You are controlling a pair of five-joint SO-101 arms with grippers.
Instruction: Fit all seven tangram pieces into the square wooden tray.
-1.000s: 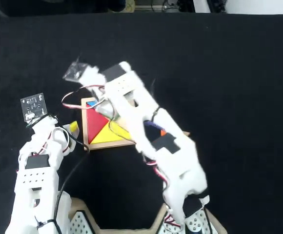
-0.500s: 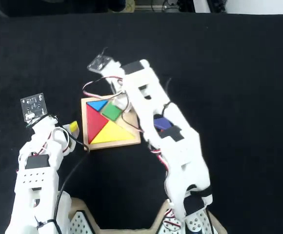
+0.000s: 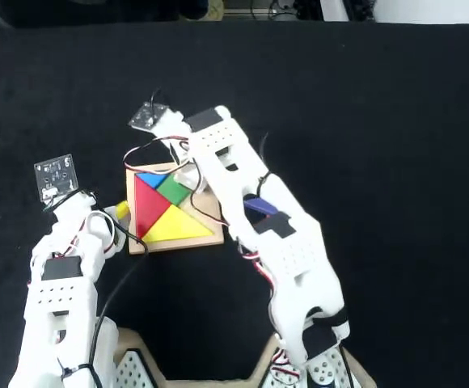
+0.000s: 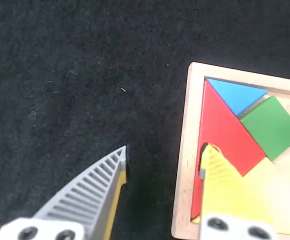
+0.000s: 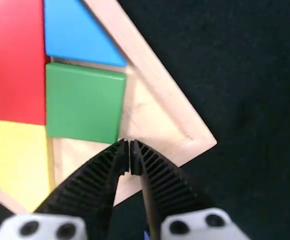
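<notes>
1. High view: a square wooden tray [image 3: 178, 245] lies on the black cloth table [image 3: 380, 121], between the two arms.
2. In the tray sit a large red triangle [image 3: 147, 202], a small blue triangle [image 3: 147, 178], a green square [image 3: 172, 190] and a large yellow triangle [image 3: 174, 226], fitted edge to edge. Bare wood shows beside the green square.
3. Right wrist view: the right gripper [image 5: 129, 146] has its black fingers pressed together with nothing between them. Its tips are over the bare tray floor, just off a corner of the green square.
4. Left wrist view: the left gripper [image 4: 166, 149] is spread wide and holds nothing. One finger is over the cloth and the other over the tray's inside, so the rim lies between them.
</notes>
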